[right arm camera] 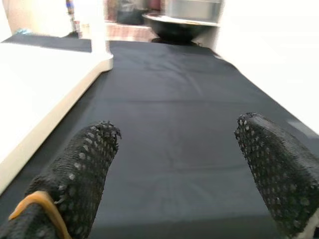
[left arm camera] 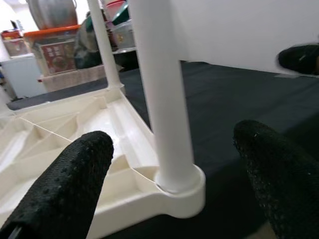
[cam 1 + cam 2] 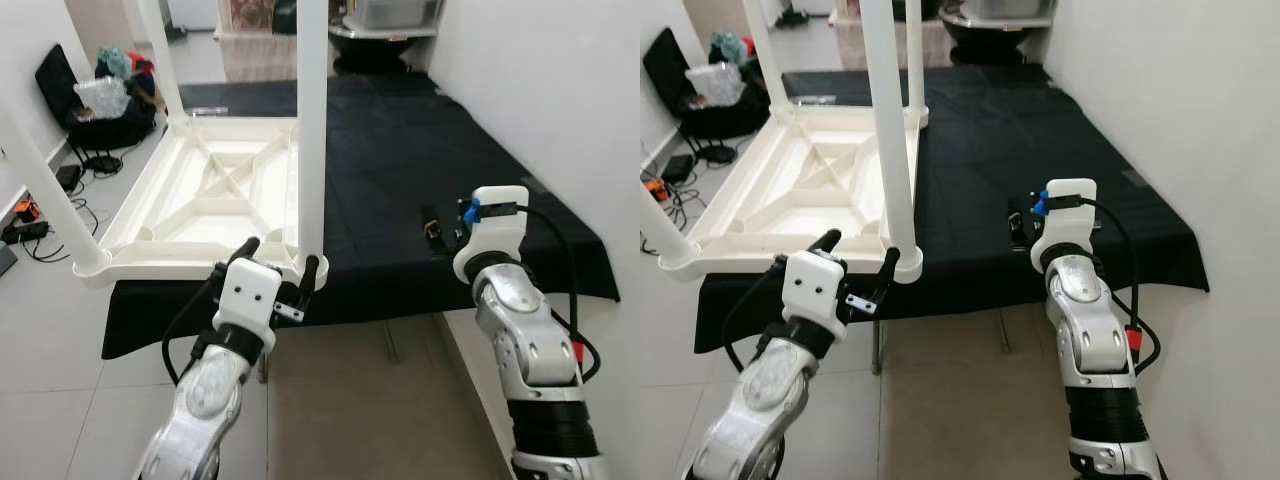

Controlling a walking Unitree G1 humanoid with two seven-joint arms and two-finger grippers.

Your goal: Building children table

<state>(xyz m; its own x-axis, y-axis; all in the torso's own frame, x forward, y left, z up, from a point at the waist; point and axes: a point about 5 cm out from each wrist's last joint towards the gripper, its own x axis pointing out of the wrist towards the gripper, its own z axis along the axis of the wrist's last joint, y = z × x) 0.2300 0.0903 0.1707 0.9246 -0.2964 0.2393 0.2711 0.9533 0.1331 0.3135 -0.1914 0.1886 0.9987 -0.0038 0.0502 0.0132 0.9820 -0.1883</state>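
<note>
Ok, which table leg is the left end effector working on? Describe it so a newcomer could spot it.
On the black cloth lies an upside-down white table top with legs standing up. The one meant is the near leg at the corner toward the cloth's middle. Unlike the others, it stands just ahead of the open fingers of the left end effector.

A black-covered platform carries the upturned white table, legs up.

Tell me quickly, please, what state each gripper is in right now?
Left gripper: open, fingers just short of the white table leg, holding nothing.
Right gripper: open, empty, above the black cloth.
</note>
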